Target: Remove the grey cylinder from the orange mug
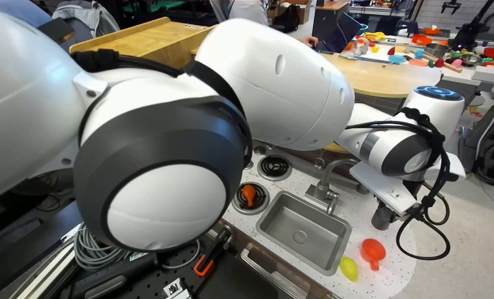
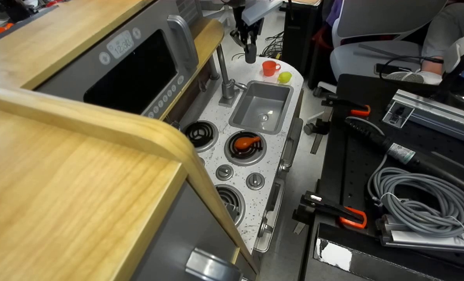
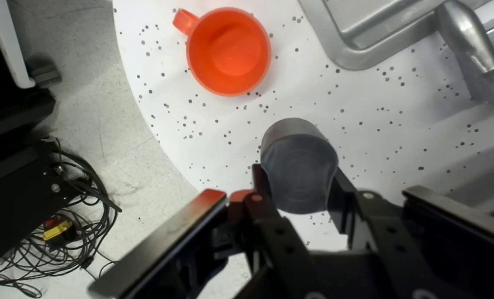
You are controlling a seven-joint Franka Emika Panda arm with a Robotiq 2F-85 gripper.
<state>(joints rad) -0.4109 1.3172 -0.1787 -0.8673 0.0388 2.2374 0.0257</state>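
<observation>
Apparently removal is done: the fingers [image 3: 341, 199] clamp the grey cylinder [image 3: 300, 168] near the wrist view's centre, clear of the empty orange mug [image 3: 230, 52] at upper middle, probably leaving only set-down.

The gripper [image 3: 300, 185] partly hid the grey cylinder [image 3: 300, 164] in the wrist view; in an exterior view the arm [image 1: 272, 87], cropped at left, covered some counter [image 1: 360, 216]

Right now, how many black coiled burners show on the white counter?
3: one burner under the orange rounded object, a second beside it nearer the grey microwave, a third partly hidden by the pale wooden cabinet, perhaps hiding more.
</observation>
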